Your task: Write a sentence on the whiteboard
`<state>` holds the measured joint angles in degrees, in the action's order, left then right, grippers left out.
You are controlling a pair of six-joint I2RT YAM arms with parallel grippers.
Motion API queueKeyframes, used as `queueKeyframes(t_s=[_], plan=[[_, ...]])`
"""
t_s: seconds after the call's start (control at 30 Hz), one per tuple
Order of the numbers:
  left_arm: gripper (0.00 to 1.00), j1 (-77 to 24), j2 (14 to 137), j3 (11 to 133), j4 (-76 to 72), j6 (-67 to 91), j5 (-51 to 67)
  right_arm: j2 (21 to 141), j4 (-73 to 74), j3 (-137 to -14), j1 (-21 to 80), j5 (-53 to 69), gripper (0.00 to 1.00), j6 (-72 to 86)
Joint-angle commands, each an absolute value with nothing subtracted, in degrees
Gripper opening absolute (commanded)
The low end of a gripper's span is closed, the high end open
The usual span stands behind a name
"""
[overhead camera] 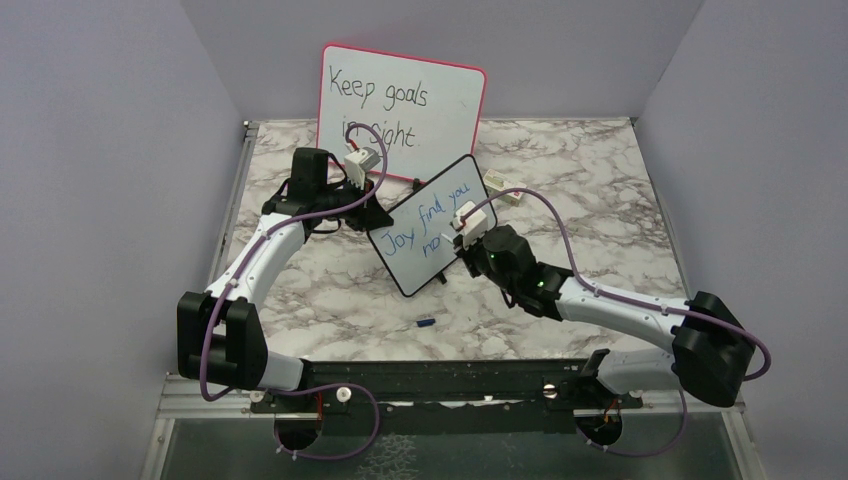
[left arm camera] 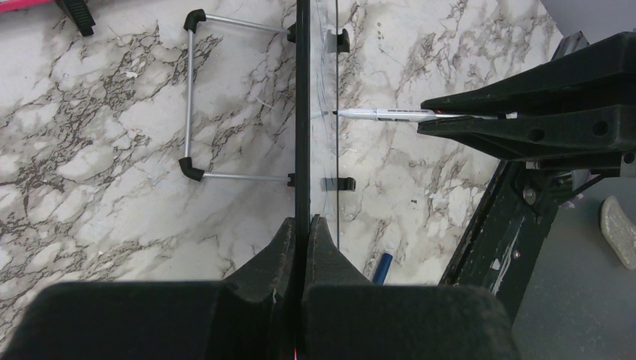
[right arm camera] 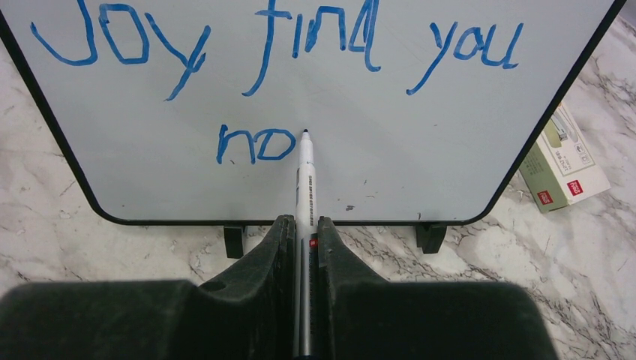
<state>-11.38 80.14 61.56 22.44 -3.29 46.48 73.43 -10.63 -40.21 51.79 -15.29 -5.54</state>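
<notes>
Right now the whiteboard (overhead camera: 430, 225) stands tilted mid-table (overhead camera: 620, 250) on its little black feet, just in front of the pink-framed board (overhead camera: 400, 100) reading "Keep goals in sight". Left gripper (left arm camera: 304, 223) is clamped tight on the whiteboard's black edge, one finger on each side of the frame. Right gripper (right arm camera: 304, 225) is closed narrow on a white marker (right arm camera: 305, 176), tip on the board surface right after "no". The sentence (right arm camera: 277, 45) reads "Joy find you" in blue on the top line, with "no" below it. Wire kickstand (left arm camera: 187, 97) is folded out behind the whiteboard. Only container: a small green-and-white carton (right arm camera: 566, 161) lying on the marble near the whiteboard's corner on the right arm's side; contents not visible. Blue cap (overhead camera: 425, 322) lies loose in front of the whiteboard, apart from it.
</notes>
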Motion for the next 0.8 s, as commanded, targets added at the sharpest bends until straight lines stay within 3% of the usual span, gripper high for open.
queueKeyframes(t_s=[0.0,0.77], plan=[[0.00,-12.00,80.26,60.99,25.14,-6.79,43.07,74.16,-12.55,-40.81,51.77,-14.15,0.00,-5.27],[0.00,-11.96,80.34,61.00,25.14,-6.77,43.24,73.66,-7.99,-38.88,51.77,-16.52,0.00,-4.04]])
